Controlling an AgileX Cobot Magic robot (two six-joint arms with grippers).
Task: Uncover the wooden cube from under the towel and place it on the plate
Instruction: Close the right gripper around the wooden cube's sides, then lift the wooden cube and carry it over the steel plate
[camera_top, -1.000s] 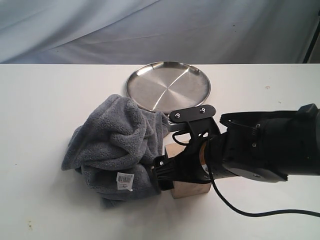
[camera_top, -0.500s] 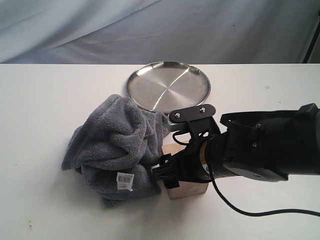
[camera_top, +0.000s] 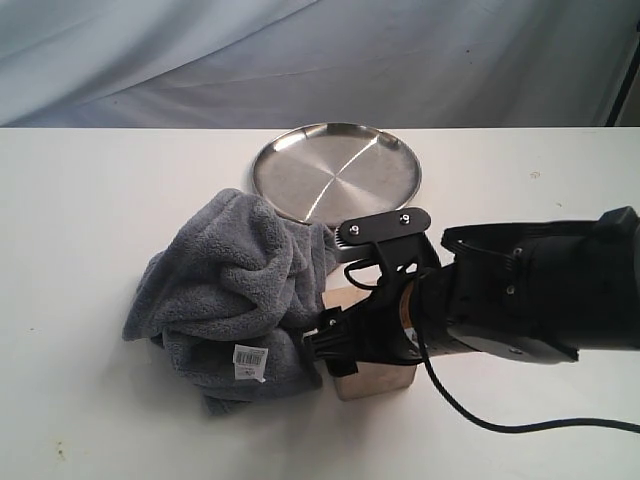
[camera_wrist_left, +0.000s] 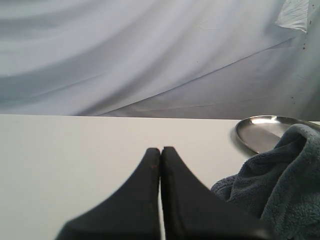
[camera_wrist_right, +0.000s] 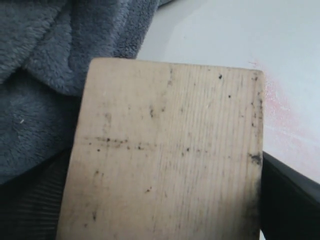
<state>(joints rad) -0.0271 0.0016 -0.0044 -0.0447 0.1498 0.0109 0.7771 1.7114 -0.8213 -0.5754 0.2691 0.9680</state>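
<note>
Two right jaws clamp the bared wooden cube (camera_top: 380, 381) for lifting toward the plate (camera_top: 335, 172) at twelve o'clock; left jaws clenched empty.

The wooden cube (camera_wrist_right: 165, 155) fills the view, towel (camera_wrist_right: 45, 75) apparently touching.

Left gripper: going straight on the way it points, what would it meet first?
Nothing close: ahead of the left gripper lies only bare table, up to the backdrop cloth. The towel and plate sit off to one side, though depth is hard to judge.
</note>
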